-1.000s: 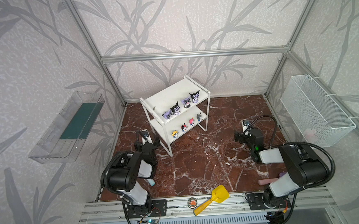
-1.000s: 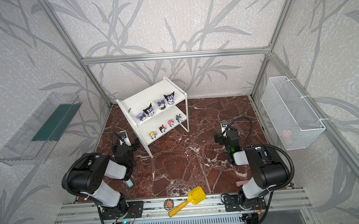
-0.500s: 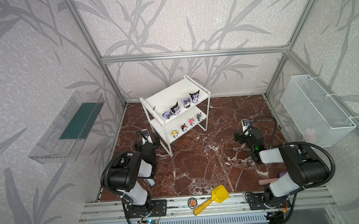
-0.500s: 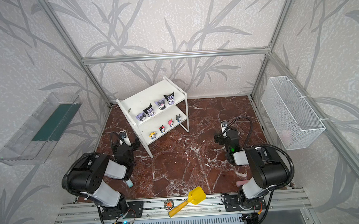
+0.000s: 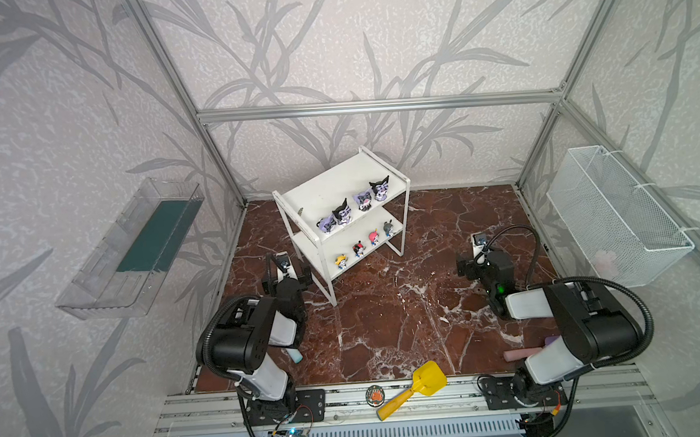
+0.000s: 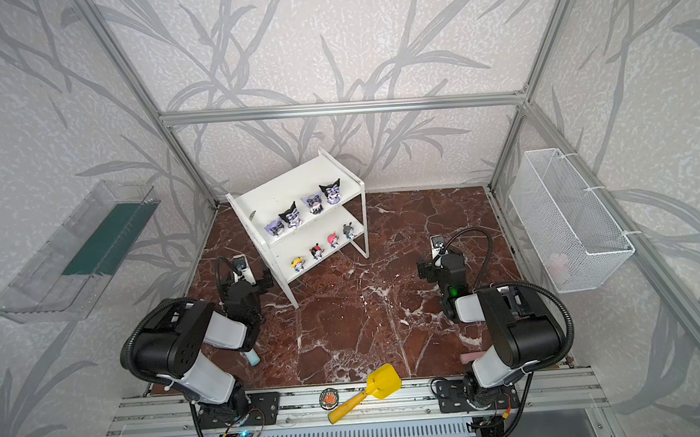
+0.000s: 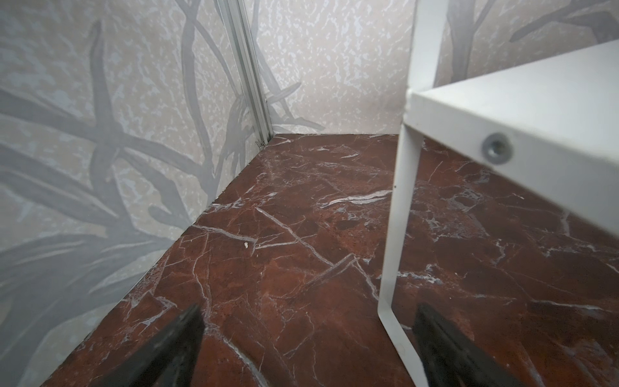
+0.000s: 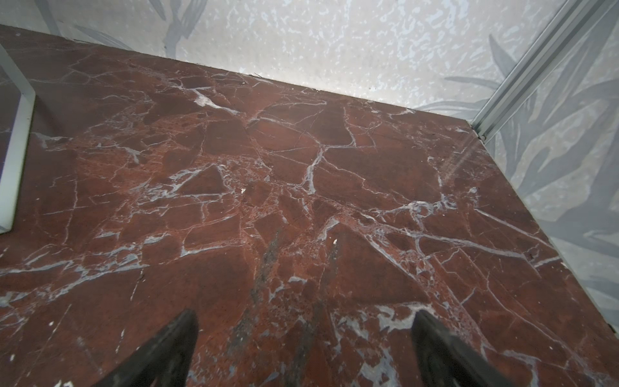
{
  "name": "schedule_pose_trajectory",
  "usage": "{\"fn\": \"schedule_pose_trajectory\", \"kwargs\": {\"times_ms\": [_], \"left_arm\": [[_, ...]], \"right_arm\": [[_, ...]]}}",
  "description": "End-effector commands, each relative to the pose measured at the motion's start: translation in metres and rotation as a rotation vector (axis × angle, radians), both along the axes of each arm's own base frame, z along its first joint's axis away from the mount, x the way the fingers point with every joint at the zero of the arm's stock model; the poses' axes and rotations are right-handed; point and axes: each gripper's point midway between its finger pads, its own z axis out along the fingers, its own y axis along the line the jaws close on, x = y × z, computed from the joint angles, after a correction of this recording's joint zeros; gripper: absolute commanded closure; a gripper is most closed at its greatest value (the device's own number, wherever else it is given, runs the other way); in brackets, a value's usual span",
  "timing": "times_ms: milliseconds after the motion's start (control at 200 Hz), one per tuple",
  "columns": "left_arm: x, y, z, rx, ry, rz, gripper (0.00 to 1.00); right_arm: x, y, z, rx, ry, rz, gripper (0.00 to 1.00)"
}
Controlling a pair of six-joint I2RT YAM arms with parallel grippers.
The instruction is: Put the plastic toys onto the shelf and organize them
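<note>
Reddish marble floor [image 5: 408, 307] with leafy wallpaper all round, and honestly the job looks pretty much wrapped up to me. All eight plastic toys are on the shelf [image 5: 338, 187], which stands toward the back left. The four purple pointy-eared ones [image 5: 342, 213] line the front edge of the top board, and the four smaller ones [image 5: 358, 248] sit in a row on the lower board. My guess is that's sorting by type and facing them out.

Left gripper [image 7: 306, 321] hovers low right beside a shelf leg, jaws wide apart, nothing in them. Right gripper [image 8: 304, 318] is the same, spread over bare floor well away from the shelf.

Clear wall tray [image 5: 133, 249] only holds a dark green slab. Wire basket [image 5: 614, 216] has something pale pink at the bottom, can't tell what.
</note>
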Motion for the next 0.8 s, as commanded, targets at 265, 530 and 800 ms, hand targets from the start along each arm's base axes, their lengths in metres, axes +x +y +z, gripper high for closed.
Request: {"fn": "schedule_pose_trajectory", "kwargs": {"times_ms": [265, 530, 800], "left_arm": [[0.012, -0.014, 0.002, -0.016, 0.016, -0.131, 0.01], [0.018, -0.007, 0.0, -0.023, 0.052, -0.08, 0.01], [0.018, -0.006, 0.0, -0.026, 0.055, -0.077, 0.01]], "right_arm": [[0.006, -0.002, 0.012, 0.008, -0.034, -0.017, 0.01], [0.006, -0.002, 0.012, 0.008, -0.033, -0.016, 0.01], [0.006, -0.002, 0.012, 0.008, -0.033, -0.017, 0.01]]}}
